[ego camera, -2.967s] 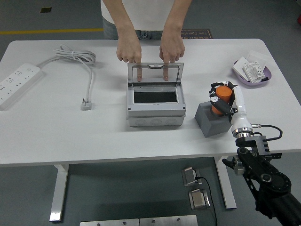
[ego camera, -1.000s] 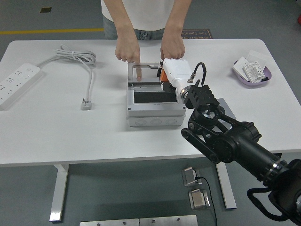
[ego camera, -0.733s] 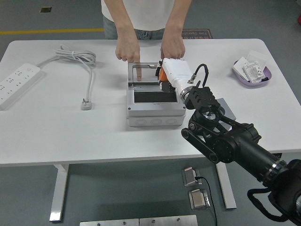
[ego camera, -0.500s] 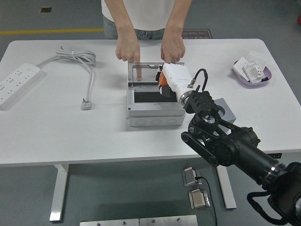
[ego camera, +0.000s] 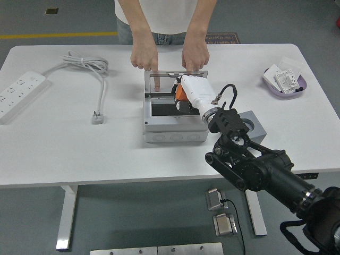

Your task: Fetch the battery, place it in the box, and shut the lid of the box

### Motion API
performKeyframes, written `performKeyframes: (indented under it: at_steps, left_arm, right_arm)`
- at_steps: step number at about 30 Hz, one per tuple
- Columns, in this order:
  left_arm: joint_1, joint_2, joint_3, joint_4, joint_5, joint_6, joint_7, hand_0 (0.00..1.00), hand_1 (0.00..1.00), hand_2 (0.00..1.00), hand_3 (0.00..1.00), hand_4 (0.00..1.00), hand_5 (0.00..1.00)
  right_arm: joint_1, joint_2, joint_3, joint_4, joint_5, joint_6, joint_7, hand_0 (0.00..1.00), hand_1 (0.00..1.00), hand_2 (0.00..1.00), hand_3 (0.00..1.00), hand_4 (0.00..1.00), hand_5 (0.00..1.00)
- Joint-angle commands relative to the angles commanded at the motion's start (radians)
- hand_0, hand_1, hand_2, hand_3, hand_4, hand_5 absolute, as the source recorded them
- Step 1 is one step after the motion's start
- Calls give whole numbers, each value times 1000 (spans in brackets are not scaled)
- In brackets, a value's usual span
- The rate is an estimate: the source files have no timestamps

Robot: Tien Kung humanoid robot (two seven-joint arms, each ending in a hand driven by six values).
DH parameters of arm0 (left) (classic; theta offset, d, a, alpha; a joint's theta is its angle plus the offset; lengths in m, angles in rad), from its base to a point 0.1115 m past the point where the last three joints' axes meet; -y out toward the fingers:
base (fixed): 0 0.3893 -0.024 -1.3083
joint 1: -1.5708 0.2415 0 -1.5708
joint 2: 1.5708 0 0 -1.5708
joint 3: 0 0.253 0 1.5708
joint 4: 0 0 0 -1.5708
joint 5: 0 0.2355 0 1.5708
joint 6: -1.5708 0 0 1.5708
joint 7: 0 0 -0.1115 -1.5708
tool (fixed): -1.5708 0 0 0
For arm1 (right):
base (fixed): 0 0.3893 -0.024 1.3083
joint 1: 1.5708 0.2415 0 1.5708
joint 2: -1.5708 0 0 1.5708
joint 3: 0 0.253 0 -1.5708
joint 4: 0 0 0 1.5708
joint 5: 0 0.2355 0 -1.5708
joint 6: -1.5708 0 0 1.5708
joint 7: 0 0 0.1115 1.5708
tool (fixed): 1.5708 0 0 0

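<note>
The right hand (ego camera: 180, 95) has come down and to the left over the last half second, and it now hangs over the dark opening of the grey junction box (ego camera: 175, 118) rather than at the box's right rim. Its fingers stay curled around the orange battery (ego camera: 180, 93), which shows only as a small orange patch beside the white forearm shell; the battery sits just above the opening, and whether it already touches the inside cannot be made out, since the wrist covers most of it. The grey holder block (ego camera: 252, 125) to the right of the box, where the battery stood three seconds ago, is now empty and in plain view behind the arm.

At the far side a person's two hands (ego camera: 144, 56) keep the clear hinged lid (ego camera: 175, 81) propped upright with their fingertips, much as before. The fetch is therefore done and the placing is nearly complete: what seems left is letting go of the battery inside, drawing the hand clear, then closing the lid. The left arm does not show.
</note>
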Motion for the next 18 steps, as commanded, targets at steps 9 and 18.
performKeyframes:
  at_steps: [9, 18]
  left_arm:
    - [-5, -3, -2, 0, 9, -1, -1, 612, 642, 642, 642, 787, 131]
    - [-9, -3, -3, 0, 16, -3, -1, 612, 642, 642, 642, 787, 132]
  right_arm:
    - [3, 0, -17, -15, 89, -39, 110, 2, 81, 201, 206, 189, 93]
    - [6, 0, -39, -37, 29, -24, 102, 2, 82, 201, 212, 180, 78]
